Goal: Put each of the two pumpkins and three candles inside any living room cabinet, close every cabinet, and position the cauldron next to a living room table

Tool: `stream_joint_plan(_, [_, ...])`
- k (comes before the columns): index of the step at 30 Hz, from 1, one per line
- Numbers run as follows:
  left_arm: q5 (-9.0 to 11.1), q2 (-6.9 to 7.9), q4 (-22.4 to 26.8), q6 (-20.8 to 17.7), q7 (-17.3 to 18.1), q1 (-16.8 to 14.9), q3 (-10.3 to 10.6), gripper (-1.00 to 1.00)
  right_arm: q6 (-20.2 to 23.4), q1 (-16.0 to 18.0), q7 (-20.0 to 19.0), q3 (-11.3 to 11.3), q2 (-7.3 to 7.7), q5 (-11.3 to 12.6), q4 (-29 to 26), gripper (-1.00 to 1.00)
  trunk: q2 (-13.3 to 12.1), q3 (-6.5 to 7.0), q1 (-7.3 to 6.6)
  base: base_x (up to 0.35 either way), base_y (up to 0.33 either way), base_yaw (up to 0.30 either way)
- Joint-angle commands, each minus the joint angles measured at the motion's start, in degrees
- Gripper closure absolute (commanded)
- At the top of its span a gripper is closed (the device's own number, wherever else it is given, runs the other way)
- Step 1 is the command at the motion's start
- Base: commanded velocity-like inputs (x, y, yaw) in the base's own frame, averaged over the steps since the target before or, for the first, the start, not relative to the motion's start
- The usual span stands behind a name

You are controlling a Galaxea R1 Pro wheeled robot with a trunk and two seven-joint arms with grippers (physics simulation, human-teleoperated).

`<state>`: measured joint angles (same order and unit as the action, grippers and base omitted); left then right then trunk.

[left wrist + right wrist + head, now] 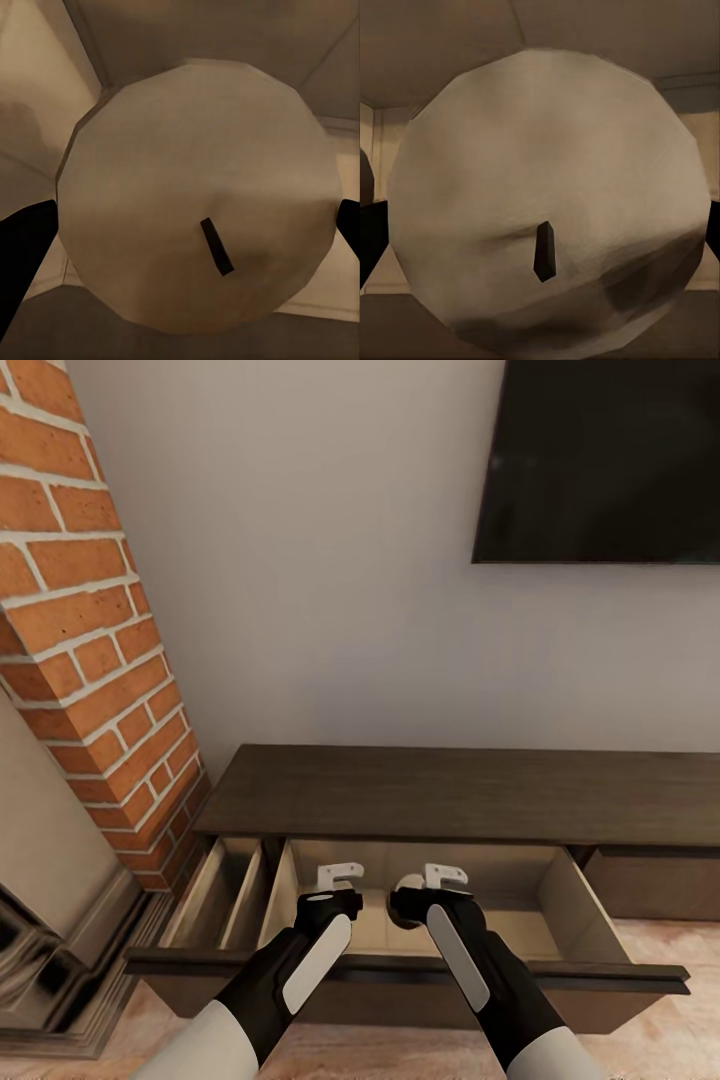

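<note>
The dark-brown cabinet (460, 795) stands against the wall with a wide drawer (400, 972) pulled out, its pale wood inside showing. Both arms reach down into that drawer. My left gripper (338, 878) is shut on a tan candle (195, 150) seen from above, wick up, with black fingers (22, 247) at its sides. My right gripper (435, 880) is shut on a second candle (547, 150), its fingers (371, 232) likewise against its rim. Part of that candle (408, 883) peeks out beside the right gripper. The pumpkins, the cauldron and the third candle are out of view.
A red brick column (90, 640) and the fireplace base (60, 960) stand close on the left. A dark TV (600, 460) hangs on the wall above. A narrower open compartment (215, 905) lies left of the drawer, and a closed drawer front (655, 885) right.
</note>
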<state>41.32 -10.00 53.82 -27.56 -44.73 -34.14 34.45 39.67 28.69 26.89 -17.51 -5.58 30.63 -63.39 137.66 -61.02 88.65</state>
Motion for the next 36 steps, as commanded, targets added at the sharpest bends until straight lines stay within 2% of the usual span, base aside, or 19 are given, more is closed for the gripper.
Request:
stream_joint_plan(1, [0.25,0.0,0.06,-0.17,-0.48,-0.05,0.11,1.0,0.3,0.05,0.6,-0.09,0.03,0.57,-0.07,1.0,0.44,-0.23,0.21,0.0,0.0,0.0])
stream_joint_plan(7, [0.25,0.0,0.06,-0.08,-0.61,-0.05,0.1,1.0,0.58,0.05,0.62,0.01,0.04,0.54,-0.07,1.0,2.85,-1.31,1.53,0.0,0.0,0.0])
stream_joint_plan(29, [0.25,0.0,0.15,0.04,-0.52,-0.05,0.25,1.0,0.59,0.05,0.62,0.02,-0.09,0.49,-0.07,1.0,2.85,-1.31,1.53,0.047,0.0,0.0])
stream_joint_plan(36, [0.25,0.0,0.15,0.0,-0.64,-0.05,0.27,1.0,0.59,0.05,0.62,0.02,-0.08,0.49,-0.07,1.0,4.85,-2.21,2.63,0.0,0.0,0.0])
